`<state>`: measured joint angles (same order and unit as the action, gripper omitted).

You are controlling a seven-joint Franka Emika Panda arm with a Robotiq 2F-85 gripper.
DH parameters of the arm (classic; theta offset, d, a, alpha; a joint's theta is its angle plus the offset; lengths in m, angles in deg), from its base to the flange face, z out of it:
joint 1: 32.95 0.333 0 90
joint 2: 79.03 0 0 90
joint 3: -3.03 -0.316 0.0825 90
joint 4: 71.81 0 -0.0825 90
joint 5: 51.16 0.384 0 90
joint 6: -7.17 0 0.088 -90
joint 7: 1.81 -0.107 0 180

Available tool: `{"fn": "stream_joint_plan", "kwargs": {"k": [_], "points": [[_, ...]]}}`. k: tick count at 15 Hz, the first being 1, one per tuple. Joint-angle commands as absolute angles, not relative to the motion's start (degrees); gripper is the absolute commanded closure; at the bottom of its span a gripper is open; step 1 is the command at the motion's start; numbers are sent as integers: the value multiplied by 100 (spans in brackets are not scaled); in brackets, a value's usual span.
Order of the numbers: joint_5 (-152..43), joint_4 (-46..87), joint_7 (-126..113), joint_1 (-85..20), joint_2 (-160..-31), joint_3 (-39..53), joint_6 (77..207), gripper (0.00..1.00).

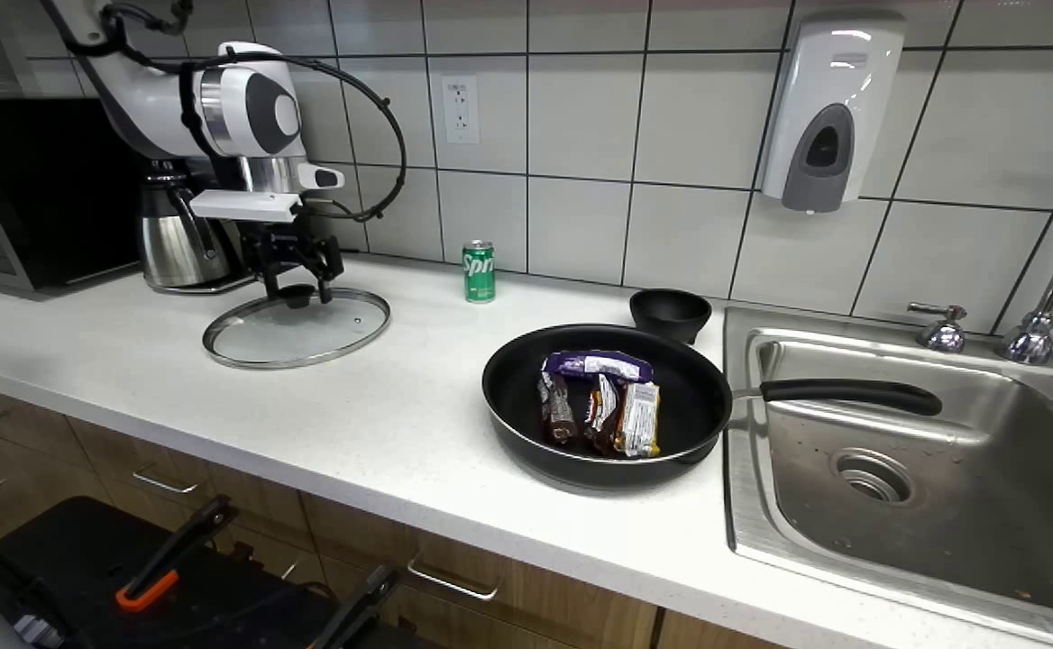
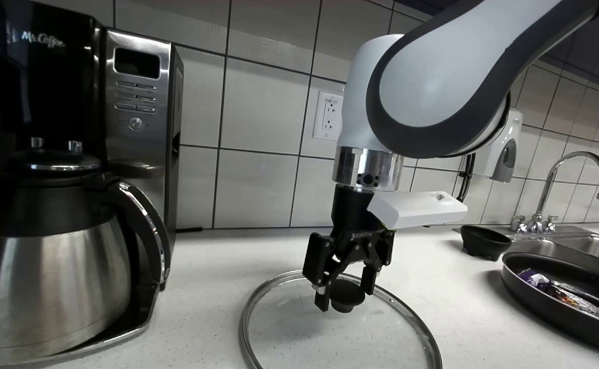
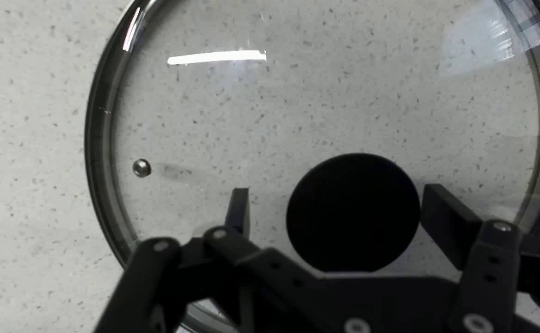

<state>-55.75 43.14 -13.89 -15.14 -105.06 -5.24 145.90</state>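
Arm shell (image 2: pixel 433 84): white, dark grey trim (image 2: pixel 407 142). Wrist collar (image 2: pixel 363 163): bright metal. Black cable (image 1: pixel 399 144) looped externally; black strap (image 1: pixel 188 101) fitted. White box-shaped housing (image 2: pixel 420 210). End effector (image 2: pixel 345 295): black, silver screw heads (image 3: pixel 477 323), pale lettering (image 2: pixel 362 236).

A round clear-glass lid with a metal rim (image 3: pixel 321 115) runs past the top edge of the wrist view, its lower part partly hidden by the black two-fingered gripper (image 3: pixel 335 196). Whether the nearer finger (image 3: pixel 450 226) touches the lid's round black knob (image 3: pixel 353 212) cannot be told — their outlines meet. In an exterior view, edges cut off a black frying pan (image 2: pixel 540 310) and a steel-and-black coffee carafe (image 2: pixel 63 277). Fine print on a white-and-yellow wrapper (image 1: pixel 642 419) inside the pan — too small to read.
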Motion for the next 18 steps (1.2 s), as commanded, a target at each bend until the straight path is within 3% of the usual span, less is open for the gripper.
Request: {"fn": "stream_joint_plan", "kwargs": {"k": [1,4,5,18], "points": [[-5743,4497,-1523,-1442,-10287,-447,14626,35],[-5741,4508,-1504,-1450,-10272,-456,14663,58],[-5730,4512,-1480,-1459,-10276,-466,14681,61],[-5660,4995,-1578,-1540,-9595,-423,14727,61]]}}
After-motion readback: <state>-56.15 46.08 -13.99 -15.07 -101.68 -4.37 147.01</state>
